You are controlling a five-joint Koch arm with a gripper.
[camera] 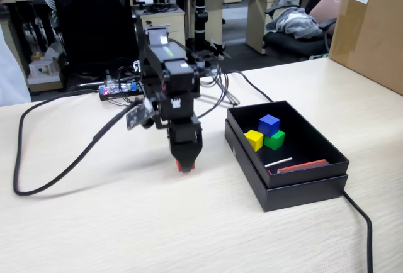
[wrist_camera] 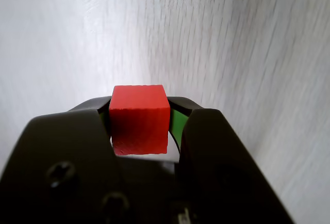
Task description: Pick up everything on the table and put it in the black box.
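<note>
My gripper (camera: 185, 165) points down over the table (camera: 126, 222), to the left of the black box (camera: 302, 188) in the fixed view. It is shut on the red cube (wrist_camera: 139, 119), whose red also shows at the fingertips as the red cube (camera: 185, 166). In the wrist view the gripper (wrist_camera: 139, 123) pinches the cube from both sides, with green pads behind it. Inside the box lie the blue cube (camera: 269, 124), the yellow cube (camera: 254, 139) and the green cube (camera: 274, 139), clustered at its far left.
A white stick (camera: 279, 161) and a flat red strip (camera: 302, 165) lie in the box's near end. A black cable (camera: 56, 172) loops over the table at left, another (camera: 362, 219) runs off right. A brown carton (camera: 371, 27) stands at the back right.
</note>
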